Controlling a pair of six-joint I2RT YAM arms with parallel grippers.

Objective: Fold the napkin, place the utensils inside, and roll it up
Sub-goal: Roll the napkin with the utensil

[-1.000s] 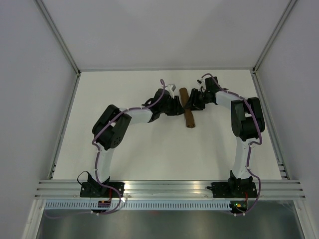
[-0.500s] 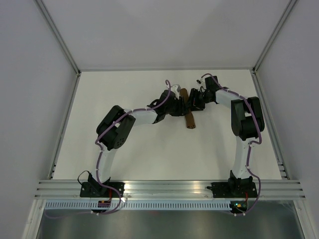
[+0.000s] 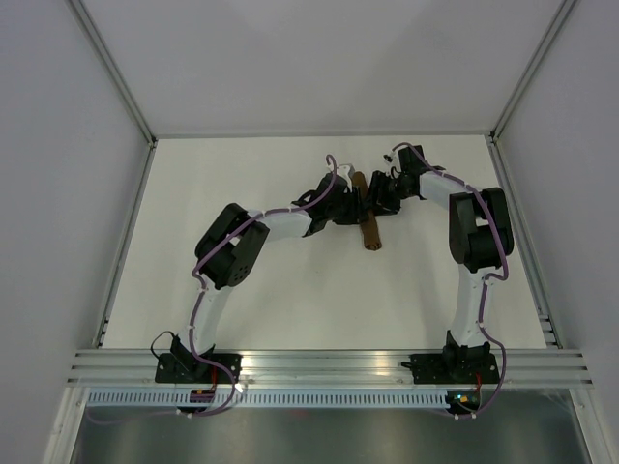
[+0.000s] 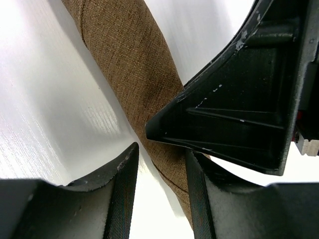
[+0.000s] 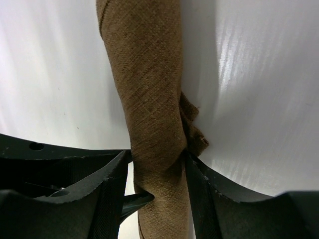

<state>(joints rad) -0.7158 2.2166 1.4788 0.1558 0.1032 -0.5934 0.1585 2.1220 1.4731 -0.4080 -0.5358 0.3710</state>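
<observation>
The napkin [image 3: 368,235] is a tight brown roll lying on the white table at the far middle. The knife is hidden. My right gripper [image 3: 375,200] reaches the roll from the right. In the right wrist view [image 5: 157,157] its jaws are part open, and the roll runs between them. My left gripper [image 3: 355,206] reaches the roll from the left. In the left wrist view [image 4: 159,152] its jaws are open, with the roll [image 4: 129,59] running between them against the right finger [image 4: 197,199]. The right gripper's black body fills that view's upper right.
The white table [image 3: 290,300] is enclosed by pale walls, with metal rails along its left and right sides and a metal rail at the near edge by the arm bases. Both grippers sit close together at the roll.
My left arm has stretched to the right and its gripper has come up to the roll beside the right gripper. The right gripper and the roll have hardly moved.
</observation>
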